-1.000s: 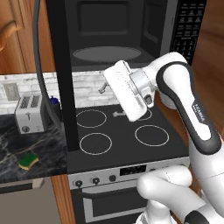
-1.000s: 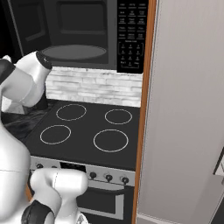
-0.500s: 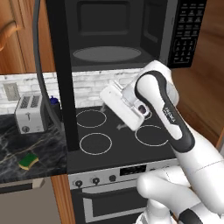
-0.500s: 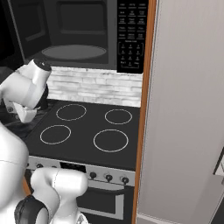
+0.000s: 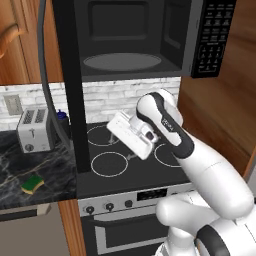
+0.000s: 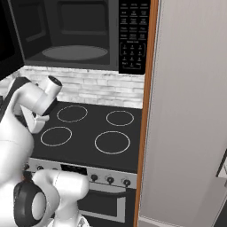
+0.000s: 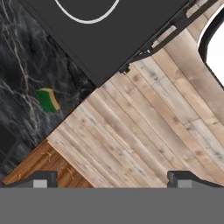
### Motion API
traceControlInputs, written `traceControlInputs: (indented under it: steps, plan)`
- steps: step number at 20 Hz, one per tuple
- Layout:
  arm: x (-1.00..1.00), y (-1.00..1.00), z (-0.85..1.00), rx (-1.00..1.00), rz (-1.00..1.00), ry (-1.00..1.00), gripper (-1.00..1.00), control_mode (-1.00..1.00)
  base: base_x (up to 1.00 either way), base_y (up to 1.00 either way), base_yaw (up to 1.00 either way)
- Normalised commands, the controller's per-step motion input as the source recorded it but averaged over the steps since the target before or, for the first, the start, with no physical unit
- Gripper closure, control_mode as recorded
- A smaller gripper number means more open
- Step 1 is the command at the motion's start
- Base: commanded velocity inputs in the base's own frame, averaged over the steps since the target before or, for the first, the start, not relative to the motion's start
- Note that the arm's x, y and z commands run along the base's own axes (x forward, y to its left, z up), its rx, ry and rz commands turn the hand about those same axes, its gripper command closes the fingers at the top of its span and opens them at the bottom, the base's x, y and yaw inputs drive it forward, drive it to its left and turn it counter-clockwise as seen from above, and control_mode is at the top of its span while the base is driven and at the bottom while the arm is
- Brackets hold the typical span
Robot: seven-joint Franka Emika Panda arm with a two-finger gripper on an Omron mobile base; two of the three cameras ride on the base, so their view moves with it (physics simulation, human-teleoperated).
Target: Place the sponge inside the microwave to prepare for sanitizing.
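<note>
The sponge (image 5: 32, 184), green over yellow, lies on the dark marble counter left of the stove; in the hand view the sponge (image 7: 48, 99) sits at the upper left, far from the fingers. The black microwave (image 5: 150, 35) hangs above the stove with its door (image 5: 67, 95) swung open to the left and the grey turntable (image 5: 122, 61) bare. My gripper (image 7: 113, 179) is open with nothing between its tips. Its white hand (image 5: 131, 136) hovers over the stove's front left, below the microwave and to the right of the sponge, pointing down.
A silver toaster (image 5: 35, 131) stands at the back of the counter behind the sponge. The black stove (image 6: 88, 133) has ring burners and front knobs. A tall grey panel (image 6: 190, 111) rises on the right. Wooden floor (image 7: 144, 131) lies below the hand.
The hand has swung down and to the left, from in front of the microwave's opening to low over the stove. The jaws stay open. The sponge has not moved.
</note>
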Motion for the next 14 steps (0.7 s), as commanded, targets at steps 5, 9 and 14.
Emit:
traceControlInputs:
  steps: [5,9,14]
  plan:
    - [0.51,0.53,-0.36,-0.01,0.01,0.08,-1.00,-1.00,0.00,0.00,0.00]
    - [0.59,0.71,-0.48,-0.05,0.00,0.04,-1.00,-1.00,0.00,0.00,0.00]
    - [0.55,0.59,-0.46,-0.03,0.00,0.04,-1.00,-1.00,0.00,0.00,0.00]
